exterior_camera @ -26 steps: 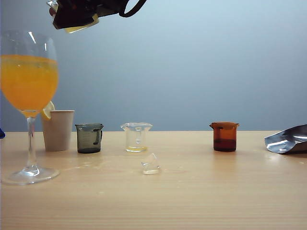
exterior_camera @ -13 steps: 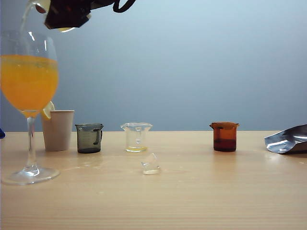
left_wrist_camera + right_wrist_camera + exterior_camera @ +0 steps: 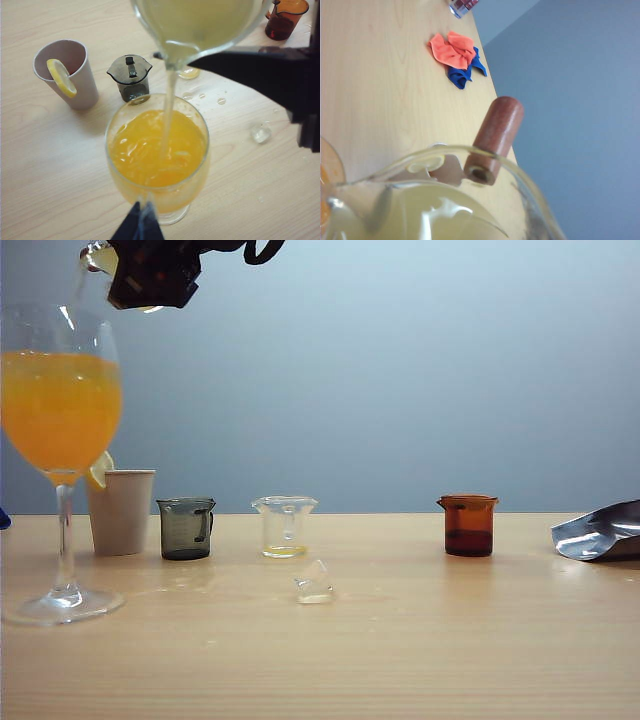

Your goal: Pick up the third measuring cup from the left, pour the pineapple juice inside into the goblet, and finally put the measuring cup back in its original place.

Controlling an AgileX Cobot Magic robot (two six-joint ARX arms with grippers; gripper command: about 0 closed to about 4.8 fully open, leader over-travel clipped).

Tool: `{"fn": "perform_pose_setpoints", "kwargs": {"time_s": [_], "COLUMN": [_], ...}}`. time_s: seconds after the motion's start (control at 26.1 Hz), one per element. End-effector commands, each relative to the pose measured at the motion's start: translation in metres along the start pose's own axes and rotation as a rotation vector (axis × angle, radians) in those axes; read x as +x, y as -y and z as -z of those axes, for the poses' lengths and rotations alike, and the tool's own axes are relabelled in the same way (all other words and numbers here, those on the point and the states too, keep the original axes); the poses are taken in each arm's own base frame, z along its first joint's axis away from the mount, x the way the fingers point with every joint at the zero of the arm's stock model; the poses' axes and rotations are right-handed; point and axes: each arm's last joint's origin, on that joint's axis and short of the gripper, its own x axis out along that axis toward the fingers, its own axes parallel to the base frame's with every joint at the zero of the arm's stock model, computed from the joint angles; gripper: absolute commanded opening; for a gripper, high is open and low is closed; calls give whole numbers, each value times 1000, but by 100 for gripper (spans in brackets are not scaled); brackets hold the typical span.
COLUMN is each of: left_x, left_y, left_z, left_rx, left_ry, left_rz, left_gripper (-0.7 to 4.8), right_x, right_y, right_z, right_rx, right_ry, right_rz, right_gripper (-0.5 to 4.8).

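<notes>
One gripper does the work here: the right gripper (image 3: 150, 278), high at upper left in the exterior view, is clamped on the third measuring cup (image 3: 200, 22), which is tipped spout-down just above the goblet (image 3: 60, 390). A thin stream of pineapple juice (image 3: 167, 115) runs from the spout into the middle of the bowl. The left gripper (image 3: 142, 226) hangs near the goblet w/ its tips meeting. It looks closed on nothing and I see no contact w/ the glass.

To pour well, I'd hold the spout over the bowl's centre, not the rim, & add tilt slowly so the stream stays thin. The goblet is already most of the way full, so watch the level. Droplets (image 3: 220, 101) on the table (image 3: 420, 640) suggest spills come easily, so bring the cup level before moving off. The put-back spot is prob the gap in the row between the clear cup & the amber one.

Containers:
- third cup: a fair amt of pale yellow juice left inside
- goblet: deep orange liquid, some headroom below the rim
- white paper cup (image 3: 122, 510): lemon slice (image 3: 62, 77) on its rim, contents not visible
- smoky grey measuring cup (image 3: 186, 528): can't tell what's in it
- narrow clear cup (image 3: 285, 527): a little yellow at the bottom
- amber-brown cup (image 3: 468, 525): dark liquid low down

Further out: a small clear lump (image 3: 315, 583) & a foil pouch (image 3: 600, 532)
</notes>
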Motion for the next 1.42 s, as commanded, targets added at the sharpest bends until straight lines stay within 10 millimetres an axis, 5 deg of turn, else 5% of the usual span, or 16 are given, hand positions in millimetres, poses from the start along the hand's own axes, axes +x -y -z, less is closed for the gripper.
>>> {"fn": "perform_pose_setpoints", "kwargs": {"time_s": [0.04,1.42], "left_x": [0,-2], "left_y": [0,0], "left_z": [-1,2], "left_rx": [0,-3], "left_ry": [14,-10], "left_rz": [1,2], "left_gripper": [-5,-5], "right_x": [-2,-2], "right_y": [7,7], "right_z": [-6,-16], "right_rx": [-38,-311], "right_ry": [32,82], "right_rz": [46,114], "right_gripper": [106,106]}}
